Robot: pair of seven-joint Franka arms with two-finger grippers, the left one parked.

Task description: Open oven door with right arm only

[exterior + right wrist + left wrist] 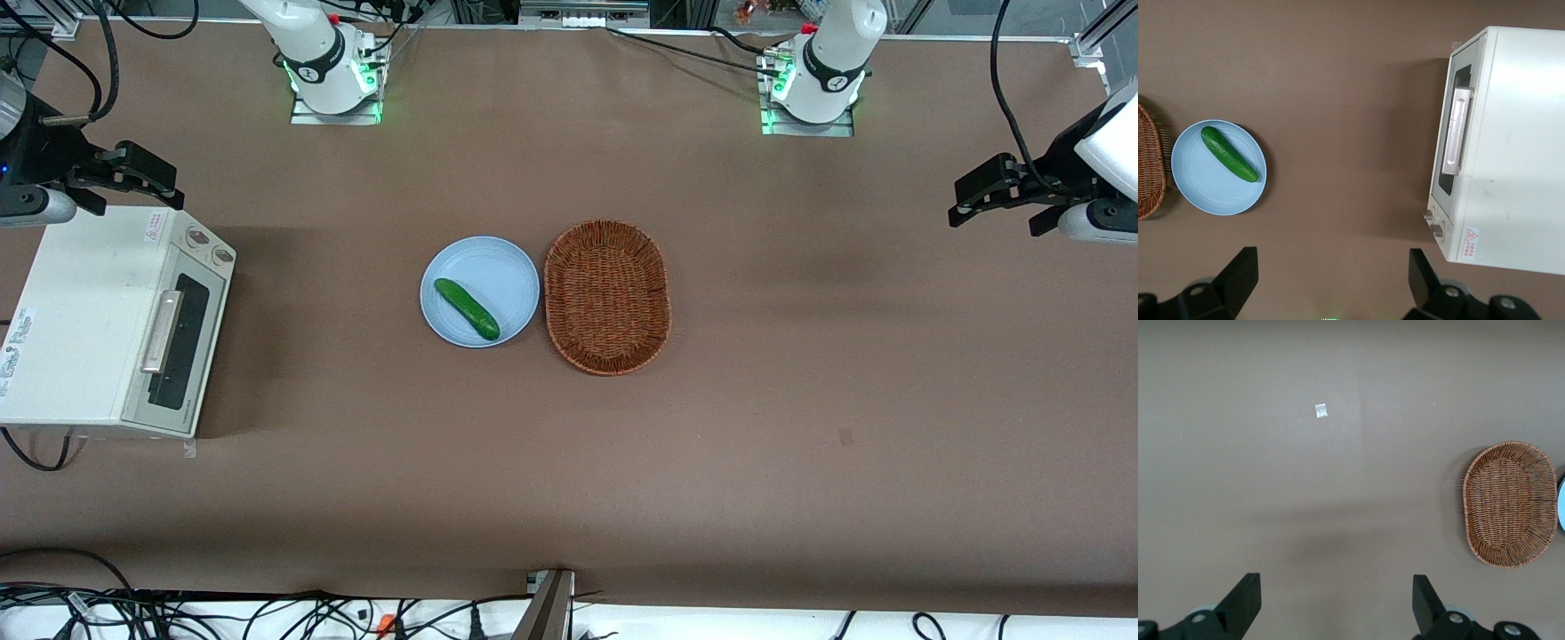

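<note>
The white toaster oven (84, 311) stands at the working arm's end of the table. Its oven door (182, 342) is shut and faces the middle of the table, with the silver bar handle (162, 331) across the dark window. The right arm (22, 147) holds my gripper (133, 191) in the air above the oven's knob end, a little farther from the front camera than the door and apart from it. In the right wrist view my gripper (1331, 270) is open with only bare table between its fingers, and the door (1447, 181) and handle (1457, 133) show shut.
Two knobs (209, 246) sit on the strip beside the door. A light blue plate (498, 267) with a cucumber (466, 308) on it lies mid-table, next to a wicker basket (606, 295). Brown table stretches between oven and plate.
</note>
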